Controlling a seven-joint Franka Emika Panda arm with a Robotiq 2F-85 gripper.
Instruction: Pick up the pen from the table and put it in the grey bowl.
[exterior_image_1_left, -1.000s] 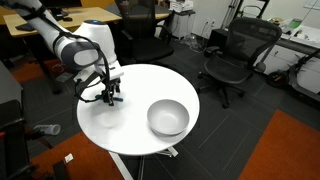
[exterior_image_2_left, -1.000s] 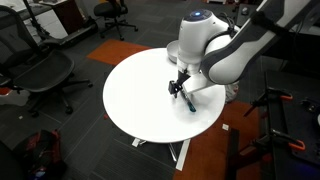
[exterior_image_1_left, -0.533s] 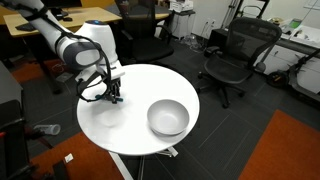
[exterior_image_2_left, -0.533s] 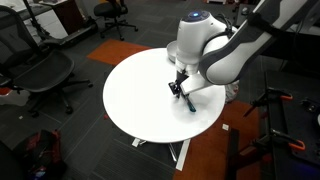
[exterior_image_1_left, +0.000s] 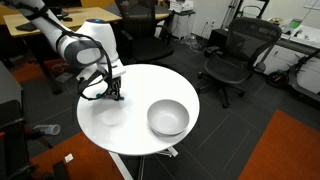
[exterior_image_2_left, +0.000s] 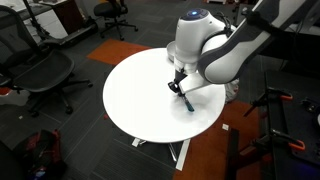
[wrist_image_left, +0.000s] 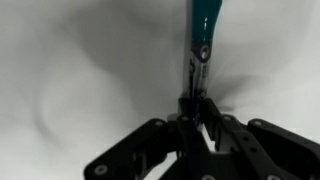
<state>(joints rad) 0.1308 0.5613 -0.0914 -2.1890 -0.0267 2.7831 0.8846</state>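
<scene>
While clamped in end effector (wrist_image_left: 197, 108), pen (wrist_image_left: 203, 30) thin, dark, teal-ended.

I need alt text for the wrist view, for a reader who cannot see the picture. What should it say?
The gripper, at the bottom edge, is shut on the dark end of the pen, whose teal end points to the top of the picture. Behind them lies the white table.
</scene>
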